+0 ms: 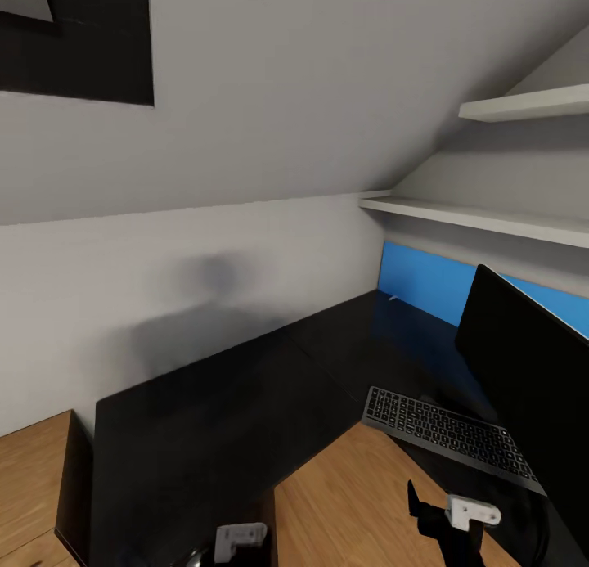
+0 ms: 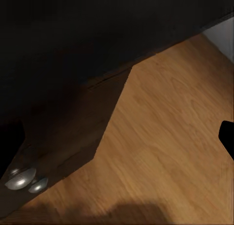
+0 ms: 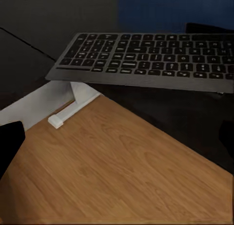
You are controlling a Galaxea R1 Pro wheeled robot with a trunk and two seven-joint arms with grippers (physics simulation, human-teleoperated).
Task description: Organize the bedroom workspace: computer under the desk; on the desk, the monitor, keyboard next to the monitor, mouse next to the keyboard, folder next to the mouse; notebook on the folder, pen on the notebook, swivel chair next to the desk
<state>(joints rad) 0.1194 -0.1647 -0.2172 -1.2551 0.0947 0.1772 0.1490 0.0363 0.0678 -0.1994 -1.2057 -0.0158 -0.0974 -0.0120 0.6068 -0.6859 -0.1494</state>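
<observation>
Desk surface (image 1: 213,420): glossy black, L-shaped, against the wall. Left claw (image 1: 239,542) low at its near edge, state unclear. Keyboard (image 1: 450,436) on the surface, overhanging, just before monitor (image 1: 532,387). Right claw (image 1: 446,514) open, empty.

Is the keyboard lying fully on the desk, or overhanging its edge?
Overhanging. The keyboard sits on the black desk, but in the right wrist view its near edge juts past the desk edge.
</observation>
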